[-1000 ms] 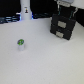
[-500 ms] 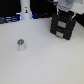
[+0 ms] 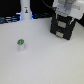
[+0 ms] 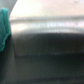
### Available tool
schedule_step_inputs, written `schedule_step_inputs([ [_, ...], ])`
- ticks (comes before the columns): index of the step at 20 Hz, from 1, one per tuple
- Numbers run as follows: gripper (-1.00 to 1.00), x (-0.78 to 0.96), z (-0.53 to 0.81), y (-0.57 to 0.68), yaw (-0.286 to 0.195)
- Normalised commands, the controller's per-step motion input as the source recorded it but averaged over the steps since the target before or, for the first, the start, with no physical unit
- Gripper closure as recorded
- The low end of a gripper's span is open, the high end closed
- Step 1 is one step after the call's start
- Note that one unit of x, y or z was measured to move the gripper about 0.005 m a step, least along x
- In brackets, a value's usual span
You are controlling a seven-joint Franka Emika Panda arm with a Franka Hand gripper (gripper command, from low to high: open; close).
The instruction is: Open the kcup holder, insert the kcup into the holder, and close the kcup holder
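Note:
The kcup [image 3: 21, 44], a tiny pale pod with a green top, stands alone on the white table toward the exterior view's left. The kcup holder [image 3: 62, 30], a black box with pale front handles, stands at the back on the exterior view's right. My gripper [image 3: 65, 14] hangs right above the holder's top, far from the kcup. Its fingers are too blurred to tell whether they are open or shut. The wrist view shows a pale band above a close, blurred dark grey surface [image 4: 47, 35], which looks like the holder's top.
A white upright object [image 3: 25, 10] with a blue glow stands at the back, with a dark strip [image 3: 7, 20] behind the table on the exterior view's left. A teal patch [image 4: 4, 27] shows at the edge of the wrist view.

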Motion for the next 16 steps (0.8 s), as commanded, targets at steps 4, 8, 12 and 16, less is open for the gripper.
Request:
schedule_step_inputs([
  [4, 1.00, -0.17, -0.14, 0.01, -0.016],
  [8, 1.00, 0.01, 0.00, 0.00, -0.016],
  [12, 1.00, 0.13, 0.03, -0.02, -0.008],
  [16, 1.00, 0.27, 0.03, -0.04, -0.013],
])
